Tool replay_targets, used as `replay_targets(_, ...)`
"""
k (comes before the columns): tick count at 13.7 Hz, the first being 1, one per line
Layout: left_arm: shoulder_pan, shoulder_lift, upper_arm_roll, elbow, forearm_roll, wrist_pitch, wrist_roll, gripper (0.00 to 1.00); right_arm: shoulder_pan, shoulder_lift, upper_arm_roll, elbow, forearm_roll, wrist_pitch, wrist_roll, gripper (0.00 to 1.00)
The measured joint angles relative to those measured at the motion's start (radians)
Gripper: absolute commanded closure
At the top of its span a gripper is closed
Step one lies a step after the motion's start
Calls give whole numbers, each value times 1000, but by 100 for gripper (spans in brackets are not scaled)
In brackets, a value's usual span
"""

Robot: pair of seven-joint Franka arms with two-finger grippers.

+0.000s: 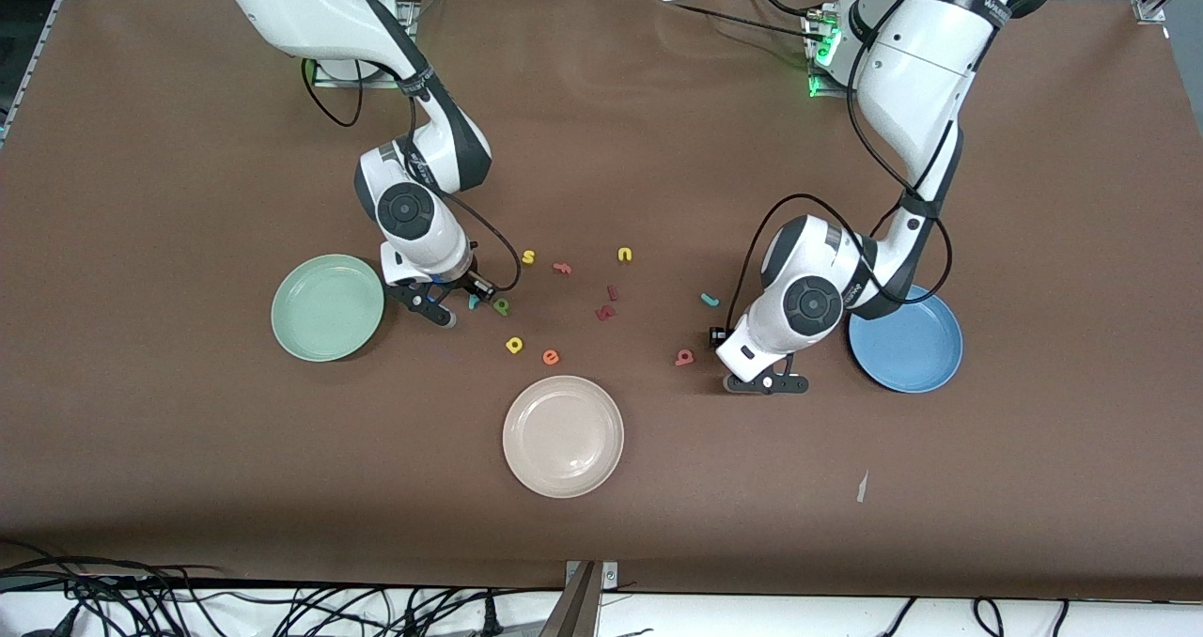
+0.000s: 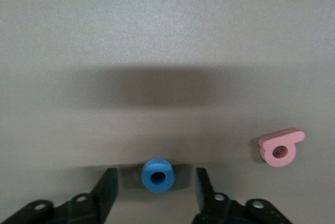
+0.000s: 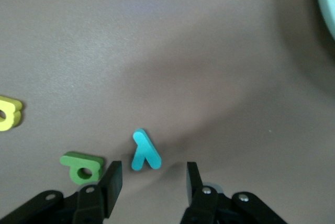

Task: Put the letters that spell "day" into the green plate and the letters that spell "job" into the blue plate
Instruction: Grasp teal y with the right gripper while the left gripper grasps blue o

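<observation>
My right gripper (image 1: 467,299) (image 3: 152,181) is low over the table beside the green plate (image 1: 320,313) (image 3: 328,4), open. The teal y (image 1: 474,303) (image 3: 144,151) lies just off its fingertips, untouched. The dark-green d (image 1: 502,306) (image 3: 82,167) lies beside one finger, and the yellow a (image 1: 514,344) (image 3: 9,113) a little farther off. My left gripper (image 1: 720,338) (image 2: 155,188) is down near the blue plate (image 1: 916,350), open, with the blue o (image 2: 158,175) between its fingers and a gap on each side. The salmon b (image 1: 684,357) (image 2: 280,147) and teal j (image 1: 710,299) lie close by.
A beige-white plate (image 1: 563,438) sits nearest the front camera. Scattered mid-table are a yellow s (image 1: 528,256), a pink f (image 1: 562,268), a yellow u (image 1: 625,255), two dark-red letters (image 1: 607,304) and an orange e (image 1: 551,357).
</observation>
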Motion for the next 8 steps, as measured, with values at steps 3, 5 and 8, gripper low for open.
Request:
replay_targets(3,-2,5,2,3,21,0,-12,63,0,25,0,0,0,36,1,54)
replay_targets(5,-3,6,3,7,22,0,-13,72,0,28,0,0,0,44,1,77)
replay_targets(8,-3,5,5,9,22,0,-15,79,1,24,0,2,0,46,1,96)
